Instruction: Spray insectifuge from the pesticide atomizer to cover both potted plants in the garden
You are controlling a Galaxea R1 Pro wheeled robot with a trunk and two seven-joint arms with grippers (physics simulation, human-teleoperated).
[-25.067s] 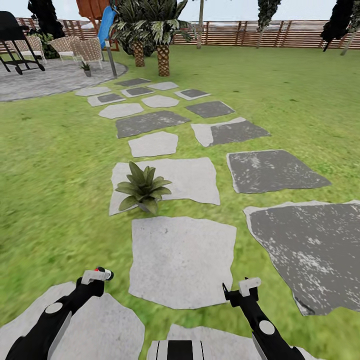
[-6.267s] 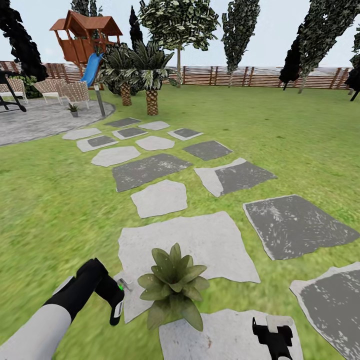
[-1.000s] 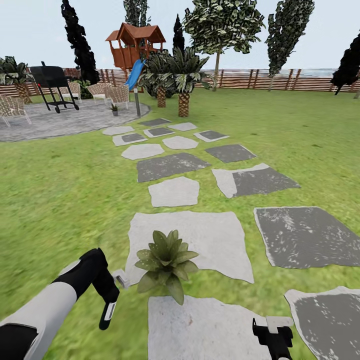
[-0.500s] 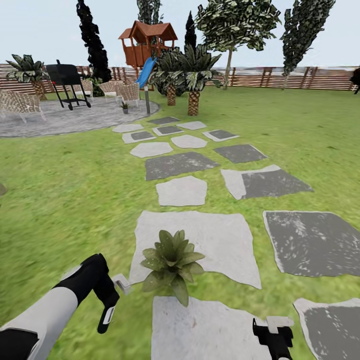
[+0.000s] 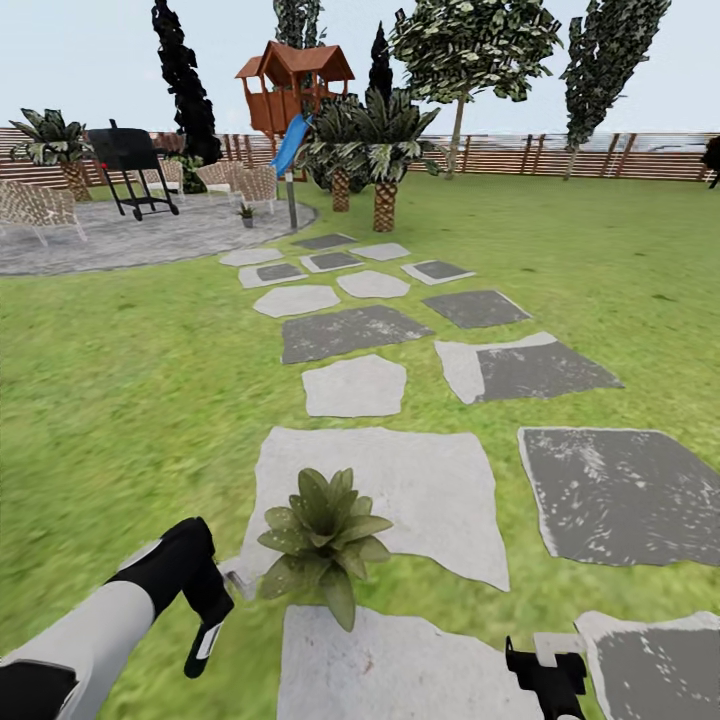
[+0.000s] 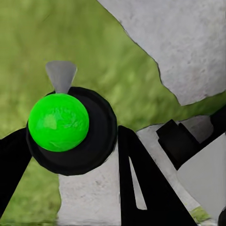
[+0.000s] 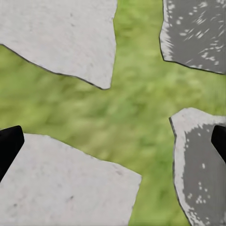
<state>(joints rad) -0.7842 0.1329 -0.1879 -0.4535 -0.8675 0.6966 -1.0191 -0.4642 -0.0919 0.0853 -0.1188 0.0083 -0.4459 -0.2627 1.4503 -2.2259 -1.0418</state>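
The black right claw is cut off by the head view's bottom edge, and in the right wrist view just two dark fingertips poke in at the edges. The slim dark pesticide atomizer with a green round end is partly hidden between the left claw's black fingers. The far small grey-potted plant is too small to read.
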